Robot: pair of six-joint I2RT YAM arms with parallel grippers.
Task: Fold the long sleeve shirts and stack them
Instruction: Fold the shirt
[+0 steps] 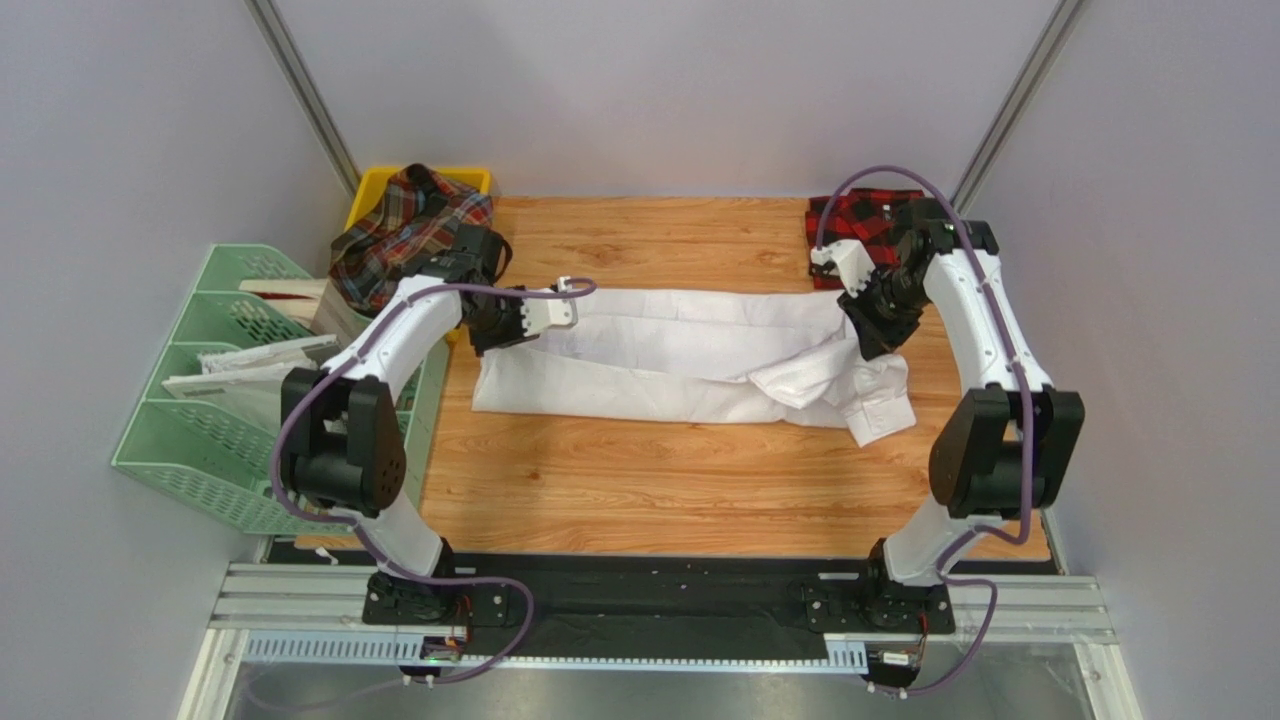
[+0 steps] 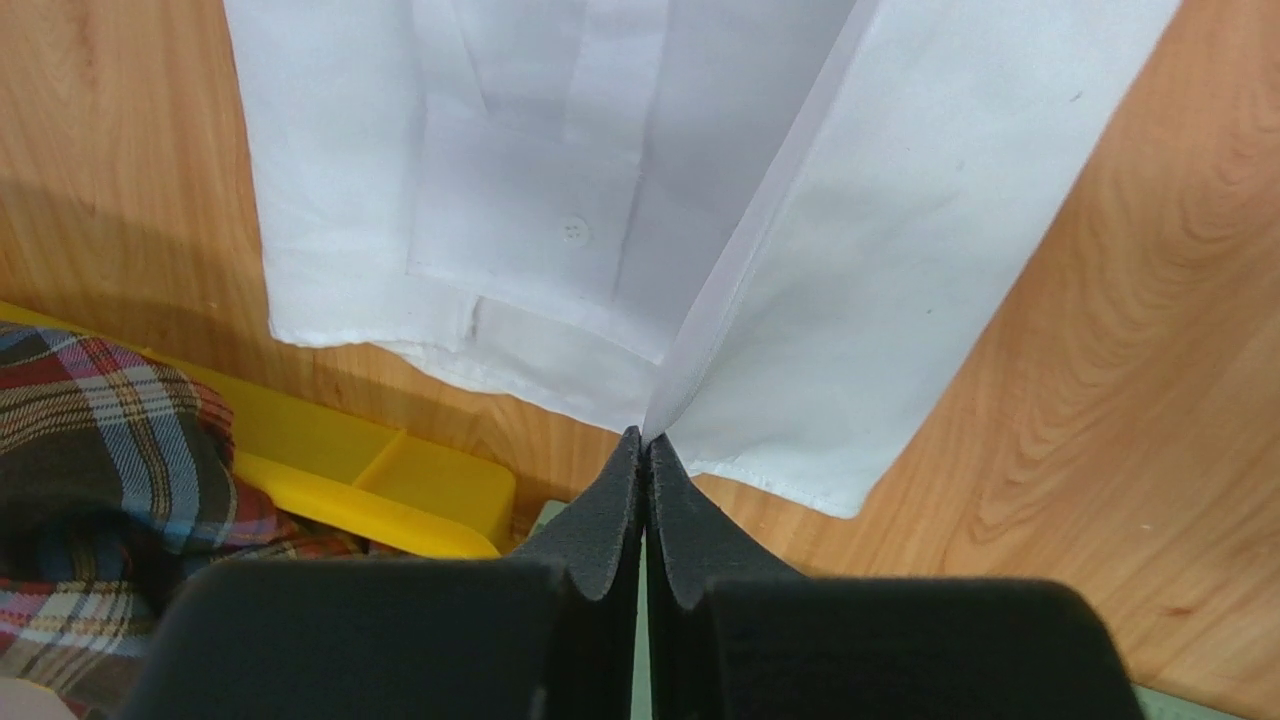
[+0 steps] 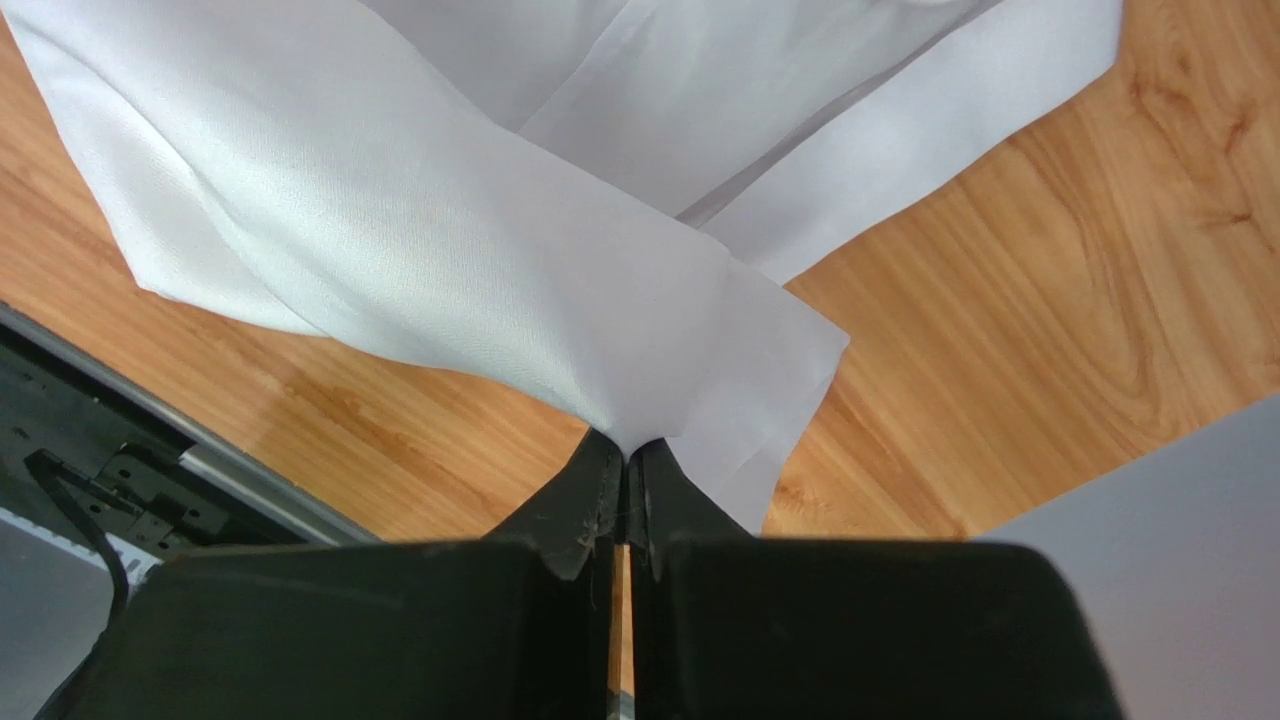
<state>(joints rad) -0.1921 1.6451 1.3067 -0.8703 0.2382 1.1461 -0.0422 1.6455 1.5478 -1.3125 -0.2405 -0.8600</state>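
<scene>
**Inspector:** Progress on the fold-and-stack?

**Assessor:** Early, in my judgement. Only the white shirt [image 1: 684, 360] is being worked. It lies lengthwise across the middle of the bench [image 1: 676, 495], gathered into a long band, not yet a compact fold. No stack exists. The tartan shirt [image 1: 413, 225] sits crumpled in the yellow bin [image 1: 376, 183] at the far left corner. The red-and-black checked shirt [image 1: 854, 222] lies folded at the far right corner, behind the right arm. Only the latter appears folded.

**Inspector:** State of the claws?

**Assessor:** The left claw [image 2: 646, 450] is pressed together, pinching an edge of the white shirt at its left end. The cloth rises to the tips in a sharp ridge. The right claw [image 3: 627, 450] is likewise closed, nipping a flap of the same shirt at the right end.

**Inspector:** Condition of the garment?

**Assessor:** Thin, smooth white cloth. The left end is fairly flat, with the placket and a button [image 2: 574, 230] facing up. The right end is untidy: a cuffed sleeve [image 1: 875, 408] spills towards the near edge, rumpled. I cannot tell which part of the shirt the right claw holds.

**Inspector:** Outstanding?

**Assessor:** Finish this fold, then fold the tartan shirt and stack all three.
</scene>
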